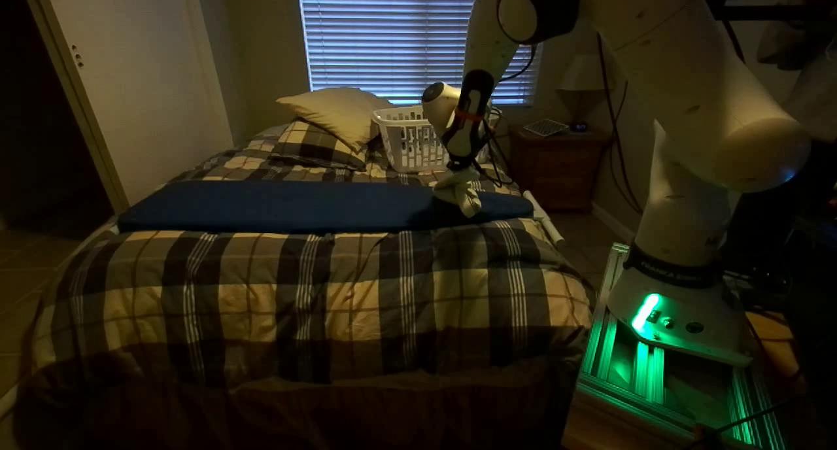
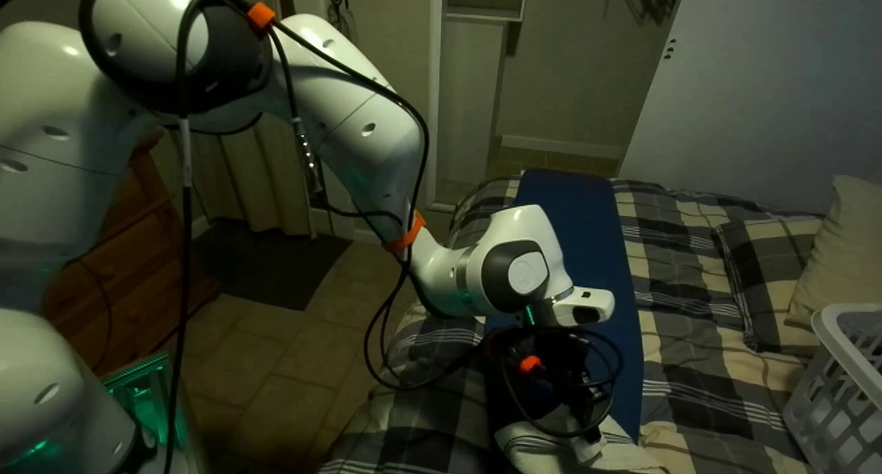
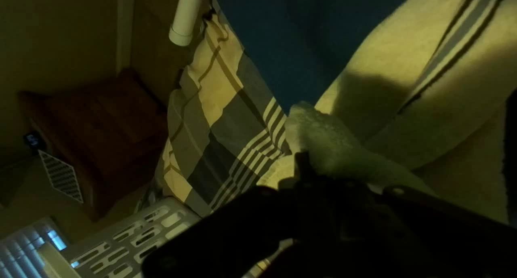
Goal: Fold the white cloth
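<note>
Plaid bed (image 1: pixel 314 286), end effector (image 1: pixel 461 167) gripping bunched cloth (image 3: pixel 379 94) — a hasty tug could drag it all askew!

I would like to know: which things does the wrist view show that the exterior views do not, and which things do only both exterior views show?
Only the wrist view clearly shows the dark and grey stripes across the white cloth.

Only the exterior views show the cream pillow, the plaid pillow and the white arm links.

All share the white cloth, the gripper holding it, the dark blue surface, the plaid bedding and the laundry basket.
</note>
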Robot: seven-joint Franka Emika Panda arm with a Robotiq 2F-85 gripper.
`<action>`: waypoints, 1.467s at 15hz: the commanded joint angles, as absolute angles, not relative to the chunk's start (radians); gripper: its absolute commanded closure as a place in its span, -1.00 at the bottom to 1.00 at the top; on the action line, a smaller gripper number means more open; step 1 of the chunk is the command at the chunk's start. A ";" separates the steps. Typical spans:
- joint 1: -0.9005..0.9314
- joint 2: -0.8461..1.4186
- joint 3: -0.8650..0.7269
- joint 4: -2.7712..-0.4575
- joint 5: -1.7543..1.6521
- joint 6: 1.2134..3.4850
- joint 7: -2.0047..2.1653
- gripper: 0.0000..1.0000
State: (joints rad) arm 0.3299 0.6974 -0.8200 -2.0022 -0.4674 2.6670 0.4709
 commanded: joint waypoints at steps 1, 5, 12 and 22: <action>0.376 0.660 -0.835 -2.051 -0.502 2.598 0.502 0.90; 0.374 0.668 -0.807 -2.046 -0.499 2.535 0.523 0.90; 0.338 0.666 -0.734 -2.033 -0.489 2.464 0.542 0.90; 0.237 0.589 -0.598 -2.043 -0.473 2.409 0.485 -0.12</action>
